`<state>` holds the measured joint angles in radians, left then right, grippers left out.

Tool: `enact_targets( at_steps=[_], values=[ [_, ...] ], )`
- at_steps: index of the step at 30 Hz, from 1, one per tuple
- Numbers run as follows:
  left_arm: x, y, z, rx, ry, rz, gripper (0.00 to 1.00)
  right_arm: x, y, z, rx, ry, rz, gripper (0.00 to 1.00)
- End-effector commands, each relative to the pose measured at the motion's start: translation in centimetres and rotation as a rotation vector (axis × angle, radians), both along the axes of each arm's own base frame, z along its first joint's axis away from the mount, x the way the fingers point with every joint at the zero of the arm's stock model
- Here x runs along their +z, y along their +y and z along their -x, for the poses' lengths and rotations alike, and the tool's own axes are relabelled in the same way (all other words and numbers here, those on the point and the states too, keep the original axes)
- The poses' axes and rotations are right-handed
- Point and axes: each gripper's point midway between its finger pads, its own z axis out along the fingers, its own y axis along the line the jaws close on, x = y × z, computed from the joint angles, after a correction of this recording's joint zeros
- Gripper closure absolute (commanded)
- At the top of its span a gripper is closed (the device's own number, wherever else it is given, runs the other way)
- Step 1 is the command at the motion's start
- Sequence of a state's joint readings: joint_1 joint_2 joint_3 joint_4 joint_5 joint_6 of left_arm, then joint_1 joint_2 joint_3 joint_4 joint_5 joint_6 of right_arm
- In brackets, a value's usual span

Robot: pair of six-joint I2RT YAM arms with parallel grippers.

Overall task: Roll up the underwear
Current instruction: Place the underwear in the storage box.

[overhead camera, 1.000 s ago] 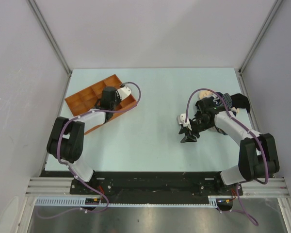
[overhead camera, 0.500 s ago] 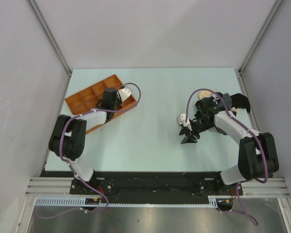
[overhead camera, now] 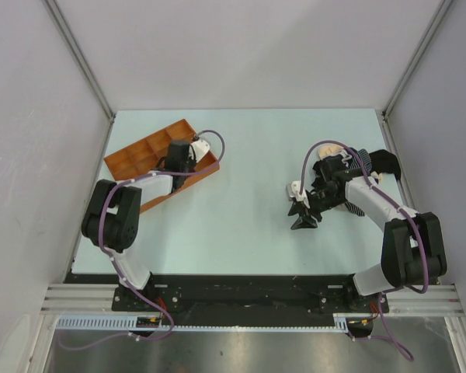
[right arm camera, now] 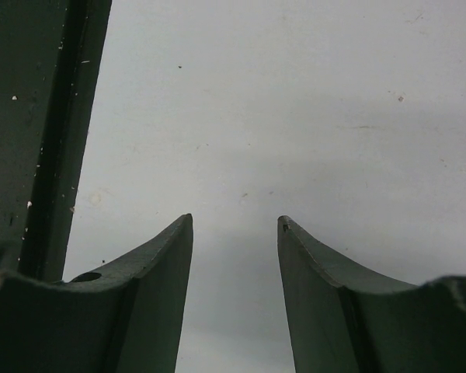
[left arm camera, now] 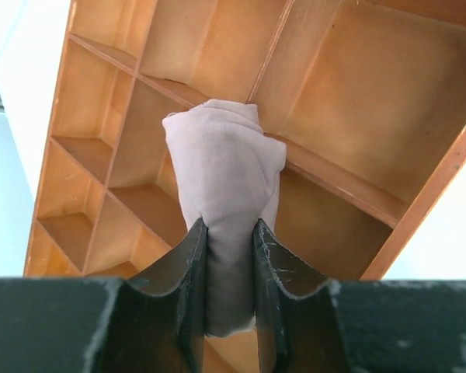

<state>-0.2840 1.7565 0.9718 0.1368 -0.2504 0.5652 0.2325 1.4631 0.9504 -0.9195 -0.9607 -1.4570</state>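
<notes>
- Step in hand, by the look of it: stowing 1 finished roll.
- Grips a rolled pale pink-beige cloth garment [left arm camera: 221, 155] in the left gripper [left arm camera: 230, 227], fingers narrow and pressed on both sides of the roll.
- Holds that roll over the orange compartmented wooden tray [left arm camera: 349, 116], above a divider between 2 compartments, far end pointing into the tray. Cannot tell whether touching a compartment floor.
- Hangs the right gripper [right arm camera: 234, 221] low over the pale-green table [overhead camera: 241, 148], fingers apart at a middling width, with nothing between them.
- Leaves the rest of the underwear, a small heap of dark striped, black and cream cloth [overhead camera: 363, 159], at the table's far right edge, behind the right arm. Too small to tell whether rolled.
- Next move, probably: shift off the divider and lower the roll into 1 compartment. Then open the fingers gently enough to keep the roll from springing loose, and lift clear.
- After that, likely a reach by the right gripper to the heap for the next piece.
</notes>
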Motion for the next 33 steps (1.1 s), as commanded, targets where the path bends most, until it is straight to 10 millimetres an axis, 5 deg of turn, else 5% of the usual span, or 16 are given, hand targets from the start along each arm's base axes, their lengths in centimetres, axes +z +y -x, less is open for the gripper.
enact_targets(
  at_steps=[1,6,33],
  values=[
    [-2.5,-1.1,1.1,0.003,0.128,0.060,1.00,2.1,0.5,-0.6,0.011,-0.049,-0.055,0.48],
    [-4.3,-1.8,2.1,-0.005,0.219,0.098,1.00,2.3,0.3,-0.6,0.007,-0.053,-0.062,0.48],
    [-7.1,-2.4,6.0,-0.006,0.610,0.234,1.00,3.8,-0.1,-0.8,-0.008,-0.080,-0.090,0.48]
  ],
)
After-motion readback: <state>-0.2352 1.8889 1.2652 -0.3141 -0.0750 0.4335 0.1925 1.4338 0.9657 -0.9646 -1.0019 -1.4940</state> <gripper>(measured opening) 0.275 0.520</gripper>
